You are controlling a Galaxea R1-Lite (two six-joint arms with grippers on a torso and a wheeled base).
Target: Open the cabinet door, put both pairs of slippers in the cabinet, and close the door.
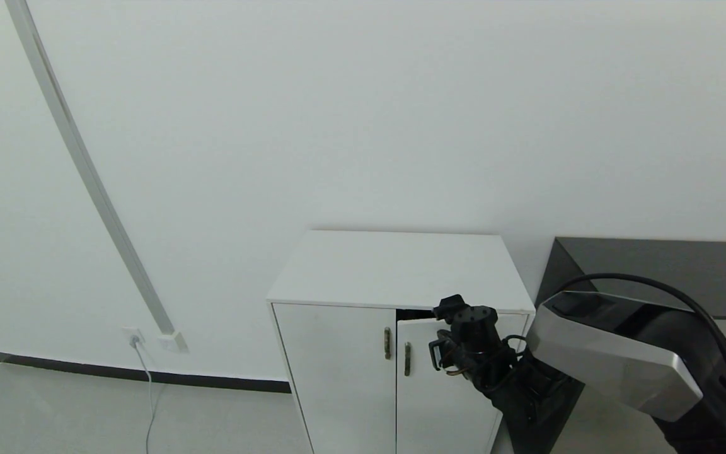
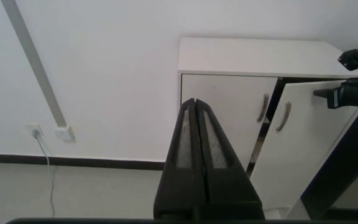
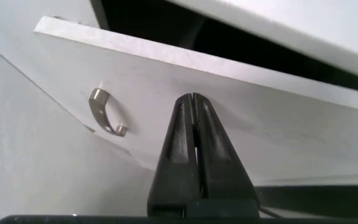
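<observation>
White cabinet (image 1: 394, 268) stands against the wall, with two doors side by side. Its left door (image 1: 338, 372) is flush, while the right door (image 1: 445, 410) stands slightly ajar, its top edge swung out from the frame so that a dark gap shows behind it. Each door carries a small metal handle near the middle seam: the left handle (image 1: 387, 343) and the right handle (image 1: 408, 359). The right gripper (image 1: 437, 353) is in front of the upper part of the right door, just beside its handle on the side away from the seam; its jaws are pressed together with nothing between them, and I cannot tell whether the tips touch the panel. The left gripper (image 2: 195, 102) is held well apart from the cabinet, pointing toward it, jaws also pressed together and empty. A dark tabletop (image 1: 653, 265) sits beside the cabinet on the right. On the wall to the left, a slanted white strip (image 1: 86, 170) runs down to a socket (image 1: 133, 336), from which a cable (image 1: 150, 391) hangs to the floor.
</observation>
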